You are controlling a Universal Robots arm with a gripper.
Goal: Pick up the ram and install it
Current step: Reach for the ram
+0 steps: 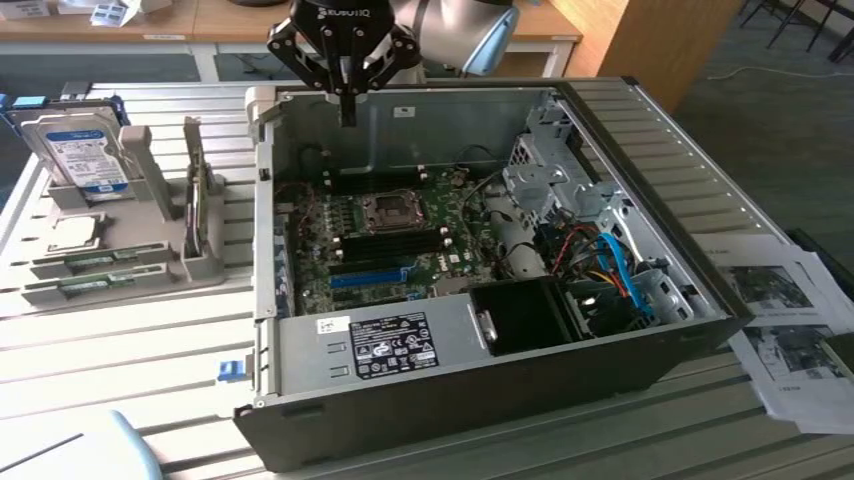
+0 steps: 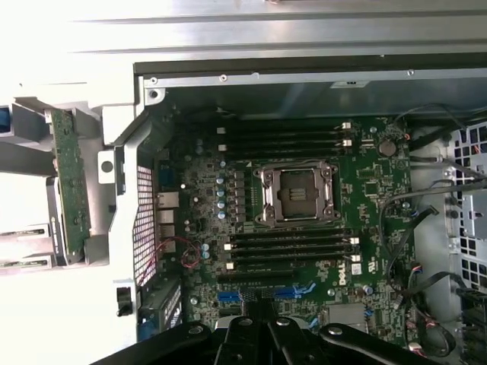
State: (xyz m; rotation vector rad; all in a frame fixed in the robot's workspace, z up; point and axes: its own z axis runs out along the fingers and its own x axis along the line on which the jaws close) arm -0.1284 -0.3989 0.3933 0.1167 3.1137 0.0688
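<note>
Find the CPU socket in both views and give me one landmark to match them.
Exterior view: the CPU socket sits on the motherboard, a little to the exterior view's left of centre.
Wrist view: the CPU socket lies in the middle of the motherboard, between two banks of black slots.
Shared landmark: the blue slot, one bank of black slots away from the socket.

Oblique exterior, overhead wrist; shared motherboard

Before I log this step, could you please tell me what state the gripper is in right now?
Gripper: closed, with nothing visibly held, above the open computer case.
</note>
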